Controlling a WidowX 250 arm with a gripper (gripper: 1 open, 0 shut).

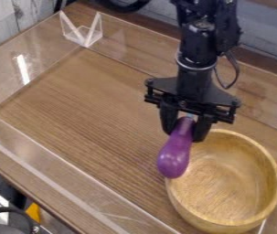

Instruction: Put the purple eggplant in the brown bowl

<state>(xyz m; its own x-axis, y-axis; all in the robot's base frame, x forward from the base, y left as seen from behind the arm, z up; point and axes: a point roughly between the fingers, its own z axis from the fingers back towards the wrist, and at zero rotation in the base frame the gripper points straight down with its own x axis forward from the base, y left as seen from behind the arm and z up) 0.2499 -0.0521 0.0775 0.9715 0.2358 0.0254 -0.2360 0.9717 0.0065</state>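
Hanging from the black gripper (188, 127), the purple eggplant (176, 150) dangles top-end up, jaws pinching its upper end. It sits in the air just left of the brown bowl (226, 183), its lower end overlapping the bowl's left rim in this view. Bowl rests on the wood-grain table (79, 101), clear walls around it.
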